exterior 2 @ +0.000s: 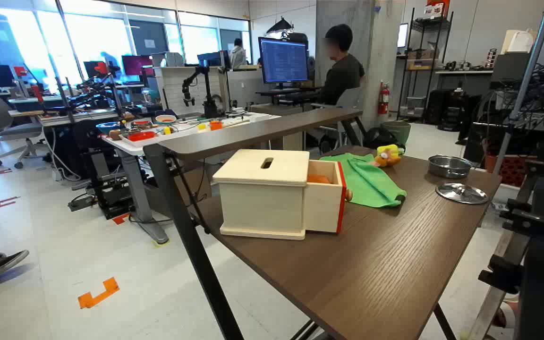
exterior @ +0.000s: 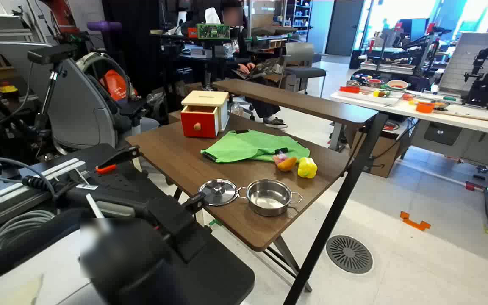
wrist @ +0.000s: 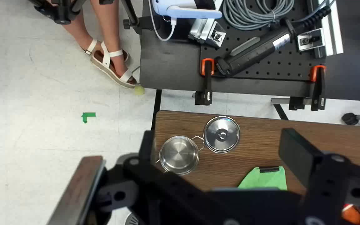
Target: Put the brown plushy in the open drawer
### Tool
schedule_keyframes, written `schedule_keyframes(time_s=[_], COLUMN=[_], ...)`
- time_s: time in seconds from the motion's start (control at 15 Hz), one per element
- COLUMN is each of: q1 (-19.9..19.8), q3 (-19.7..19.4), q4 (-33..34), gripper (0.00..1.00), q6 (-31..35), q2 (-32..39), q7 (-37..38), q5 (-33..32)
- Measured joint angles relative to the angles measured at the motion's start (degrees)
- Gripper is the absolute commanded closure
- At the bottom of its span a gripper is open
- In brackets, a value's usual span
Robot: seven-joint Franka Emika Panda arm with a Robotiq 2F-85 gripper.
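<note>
In an exterior view, a brown wooden table (exterior: 172, 154) stood in a cluttered lab, a raised shelf (exterior: 299, 101) along its far right side. At its far left was a small pale wooden box (exterior: 194, 99) with a slot (exterior: 206, 97) in its top. Its open drawer (exterior: 208, 123), red at the front with a round wooden knob (exterior: 197, 126), was pulled partly out toward the near left. In an exterior view an orange-brown patch (exterior 2: 319, 179) showed inside the drawer; whether it was an object or a lining could not be told.

The brown plushy (exterior: 287, 164), best matched by an orange-brown lump, lay on the right part of the table, well apart from the drawer. A yellow pepper (exterior: 307, 168) stood just beside it, on its right. A small pink-purple piece (exterior: 278, 157) showed at its left; whether it was part of the lump could not be told. A green cloth (exterior: 248, 146) with black strips at its corners lay spread and slightly rumpled between the drawer and the plushy. Nearer stood a shiny two-handled metal pot (exterior: 269, 210), with a round lid (exterior: 223, 197) lying flat, knob up, just to its left.

In the wrist view the gripper (wrist: 219, 143) was spread wide, its dark fingers (wrist: 298, 153) well apart, the lid and most of the pot seen beyond the gap. Across the far side ran a black bench (wrist: 170, 70) with a coil of gray cable (wrist: 258, 15); at the left, someone's feet in white sandals (wrist: 106, 59) rested on pale floor (wrist: 58, 93).
</note>
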Motion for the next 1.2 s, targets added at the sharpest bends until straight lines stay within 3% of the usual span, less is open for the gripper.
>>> schedule_keyframes(time_s=[0.4, 1.2], q1=[0.0, 0.1], q3=[0.6, 5.8], q4=[0.0, 4.7], gripper=[0.0, 0.0], q6=[3.1, 31.0], q2=[2.1, 28.3], q7=[0.7, 4.7], q5=[0.5, 9.9])
